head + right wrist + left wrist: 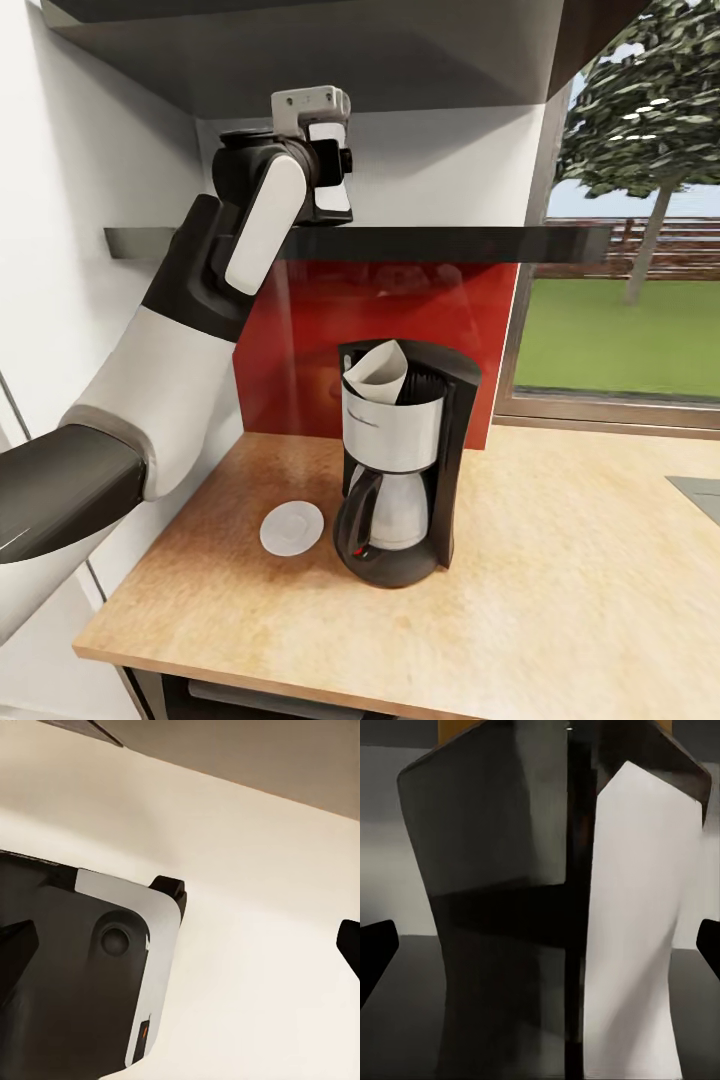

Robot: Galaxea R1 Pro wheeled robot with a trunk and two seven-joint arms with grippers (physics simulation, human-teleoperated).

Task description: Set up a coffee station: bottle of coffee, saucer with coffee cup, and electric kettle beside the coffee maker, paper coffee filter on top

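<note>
1. Although the silver-and-black drip coffee maker with a metal carafe (400, 470) carries a line of small dark lettering across its steel band, we cannot read it; no other writing is legible to us.

2. Our left gripper (330, 175) is raised to the dark kitchen shelf (450, 243), and in the left wrist view a dark faceted bottle with a white label panel and an orange top (562, 915) stands close in front of the camera, between the two black fingertips (375, 952) that show at the picture's edges.

3. We see those left fingers spread wide, one on each side of the bottle and apart from it; we cannot tell any contact.

4. Our right gripper's black fingertips (15, 945) likewise sit at the far edges of the right wrist view, wide apart and holding nothing; between them lies a black-and-white part of the robot's body (97, 982) against a cream surface.

5. We count one coffee maker on the wooden countertop (560, 560), well below the left fingers.

6. One white paper coffee filter (378, 372) stands tilted in the maker's open top.

7. One round white saucer (291, 528) lies flat just beside the maker's base.

8. One bottle stands on the shelf.
</note>
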